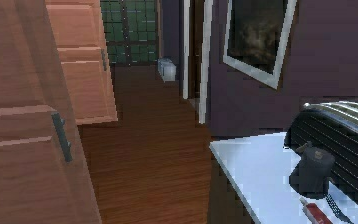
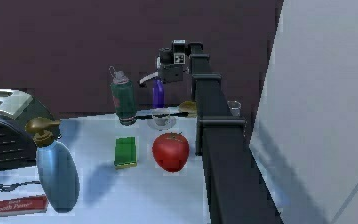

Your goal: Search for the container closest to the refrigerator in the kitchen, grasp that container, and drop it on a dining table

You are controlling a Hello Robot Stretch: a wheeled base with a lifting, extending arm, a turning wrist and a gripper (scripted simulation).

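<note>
Countertop [image 2: 117, 195], purple bottle [image 2: 158, 95] near pincer [image 2: 147, 78]

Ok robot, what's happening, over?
Gripper out at the counter, can't tell if it holds anything. Green bottle and purple bottle near it. Apple beside the arm.

The arm [image 2: 219, 140] is standing as a dark square bar from the arm side view's bottom edge, just right of the middle, slanting a little leftward toward its far end. Two white marked squares [image 2: 177, 52] are sitting there, and the gripper [image 2: 147, 78] is pointing left from them; whether it is holding anything cannot be told
</note>
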